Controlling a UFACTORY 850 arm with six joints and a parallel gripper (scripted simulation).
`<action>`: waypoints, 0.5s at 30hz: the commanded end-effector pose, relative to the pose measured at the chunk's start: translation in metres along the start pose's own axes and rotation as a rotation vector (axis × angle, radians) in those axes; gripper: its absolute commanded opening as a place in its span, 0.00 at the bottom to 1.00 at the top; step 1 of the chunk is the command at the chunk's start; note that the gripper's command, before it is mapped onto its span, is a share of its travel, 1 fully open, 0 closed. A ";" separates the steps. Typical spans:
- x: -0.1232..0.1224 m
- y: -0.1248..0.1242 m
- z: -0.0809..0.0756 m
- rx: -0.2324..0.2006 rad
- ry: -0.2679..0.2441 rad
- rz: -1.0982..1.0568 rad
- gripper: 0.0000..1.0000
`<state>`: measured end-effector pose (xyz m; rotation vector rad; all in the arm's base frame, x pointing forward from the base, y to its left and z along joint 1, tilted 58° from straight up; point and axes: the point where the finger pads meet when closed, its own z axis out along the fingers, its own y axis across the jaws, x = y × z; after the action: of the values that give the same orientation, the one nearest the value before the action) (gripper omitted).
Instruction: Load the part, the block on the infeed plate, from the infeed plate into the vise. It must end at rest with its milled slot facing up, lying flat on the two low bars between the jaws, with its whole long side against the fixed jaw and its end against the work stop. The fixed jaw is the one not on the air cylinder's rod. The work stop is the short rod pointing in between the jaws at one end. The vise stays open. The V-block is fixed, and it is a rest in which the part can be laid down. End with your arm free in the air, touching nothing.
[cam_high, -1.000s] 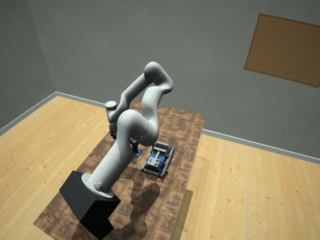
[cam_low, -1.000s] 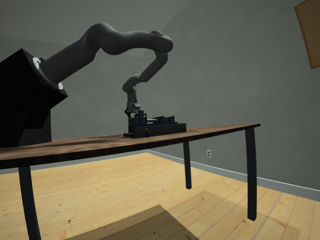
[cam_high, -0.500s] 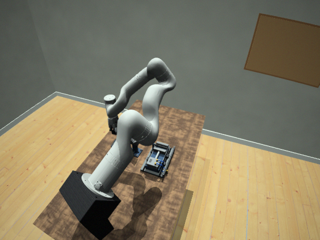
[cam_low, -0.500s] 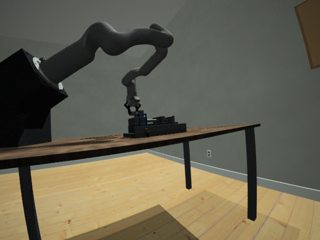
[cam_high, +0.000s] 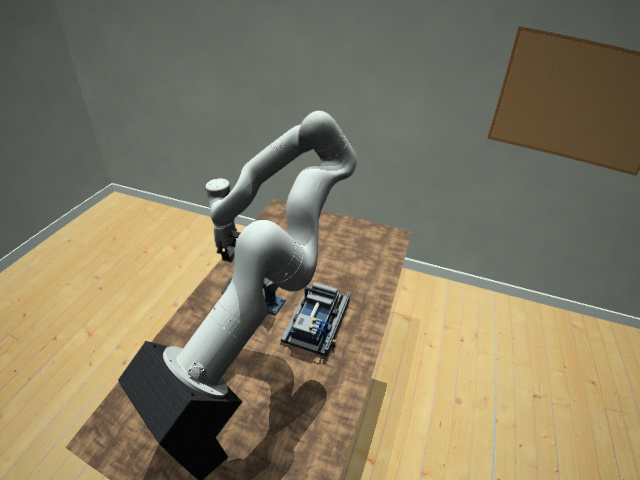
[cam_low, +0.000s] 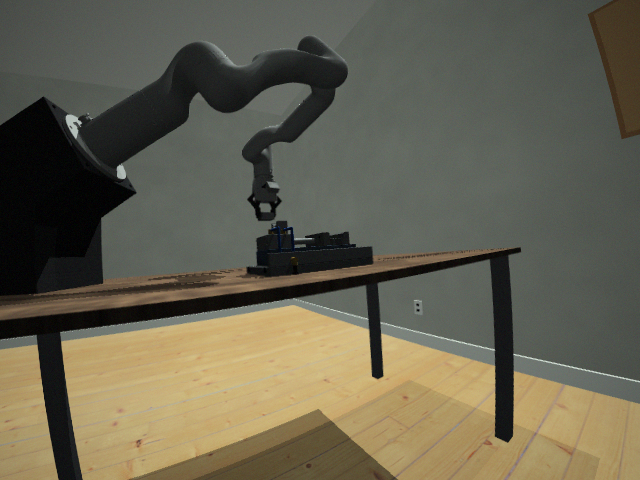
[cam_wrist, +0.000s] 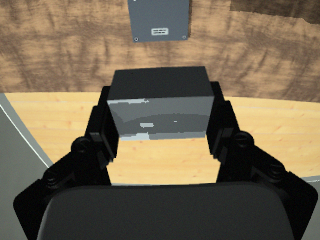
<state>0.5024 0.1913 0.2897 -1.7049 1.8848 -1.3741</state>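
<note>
Jaws of the gripper (cam_wrist: 162, 135) are pinching the part (cam_wrist: 160, 110), a dark grey block, by two opposite sides, and they hold it in the air well above the worktop (cam_low: 423, 258)

Grey walls enclose the room, with a pale skirting board along their foot and a brown cork-coloured board (cam_high: 568, 98) hanging on one of them. A small white wall socket (cam_low: 417, 306) sits low on the far wall in the exterior view. The floor (cam_high: 516, 387) is light pine planking

On it stands the worktop, a long slab of dark, streaky wood grain on dark legs (cam_low: 500, 341). At one end a black pedestal (cam_high: 155, 413) carries the pale grey arm (cam_high: 289, 227), which leans out and arches high over the surface; its shadow falls on the wood beside the pedestal

Near the middle of the worktop sits the vise (cam_high: 316, 318), a dark base with blue fittings. In the wrist view the infeed plate (cam_wrist: 159, 12), a small grey square with three pale dots along one edge, lies flat on the wood well below the lifted part
</note>
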 end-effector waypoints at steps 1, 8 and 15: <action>0.000 0.000 -0.008 0.001 -0.001 0.001 0.00; 0.000 0.000 -0.020 0.001 -0.001 0.001 0.00; 0.000 0.000 -0.024 0.001 -0.001 0.001 0.00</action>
<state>0.4865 0.2017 0.3014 -1.7047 1.8847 -1.3740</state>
